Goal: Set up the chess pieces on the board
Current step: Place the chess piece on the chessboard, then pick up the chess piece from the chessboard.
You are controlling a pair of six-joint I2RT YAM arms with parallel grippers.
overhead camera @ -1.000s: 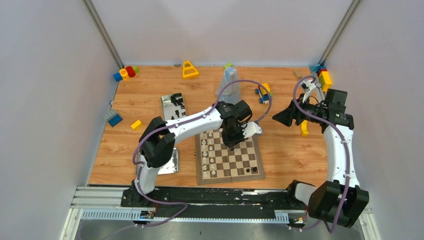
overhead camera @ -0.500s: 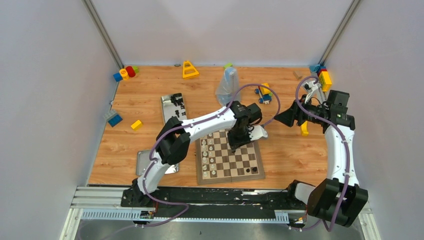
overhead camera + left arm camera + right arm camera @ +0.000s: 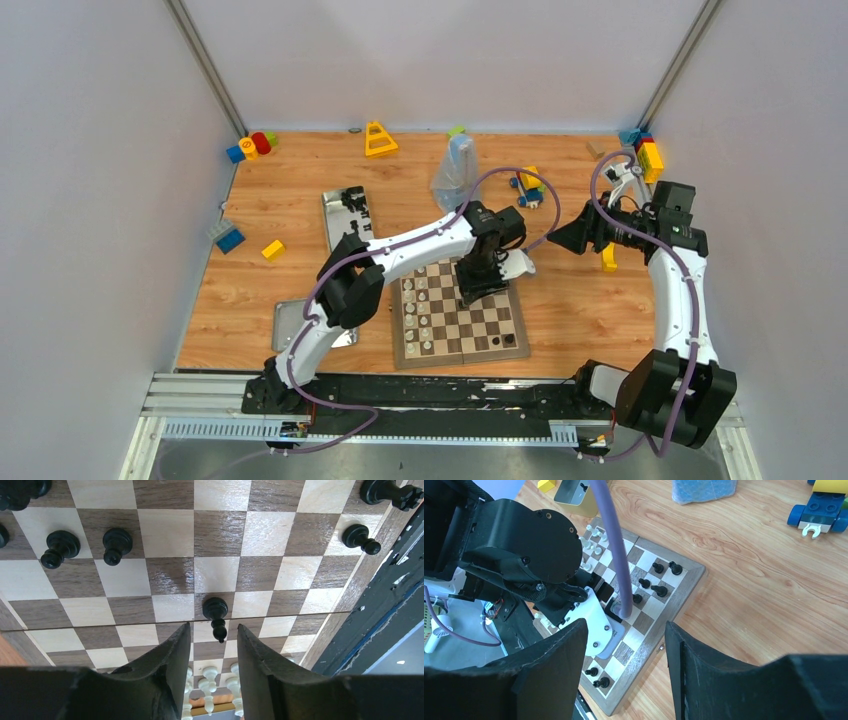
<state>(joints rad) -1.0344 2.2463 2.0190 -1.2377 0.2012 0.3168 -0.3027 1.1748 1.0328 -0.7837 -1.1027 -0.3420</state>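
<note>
Two grippers in view, neither holding anything.

Left gripper (image 3: 213, 628): jaws part-open, low over the board (image 3: 470, 325). One black piece (image 3: 215, 609) stands upright on a dark square just beside the fold seam. Its top sits between the fingertips (image 3: 176, 650) with a gap on each side, so there is no contact.

Right gripper (image 3: 625, 626): jaws well apart and empty, hanging above the desk (image 3: 580, 310) off the board's far right corner.

Board: dark brown and cream squares with a brown border, lying flat near the middle of the desk's near edge. The white pieces (image 3: 418, 300) stand in the files along its left edge. The other black chess pieces (image 3: 657, 568) are scattered on the right half, with two at the near right corner (image 3: 503, 341).

Obstructions: the left arm (image 3: 400, 250) and its purple cable (image 3: 616, 545) cross the board's far left corner, hiding the squares there from above.

Surroundings:
- A silver tin (image 3: 347, 212) sits beyond the board's far left corner, with dark bits inside.
- Its lid (image 3: 288, 322) lies left of the board, partly under the arm.
- A clear plastic bottle (image 3: 455, 165) stands toward the far edge.
- A yellow triangle (image 3: 379, 138) sits at the far edge.
- Toy blocks (image 3: 250, 146) lie in both far corners.
- A blue-and-yellow toy car (image 3: 527, 186) sits nearby.

The desk is orange-brown wood grain with pale walls on three sides and a metal rail (image 3: 200, 400) along the near edge
</note>
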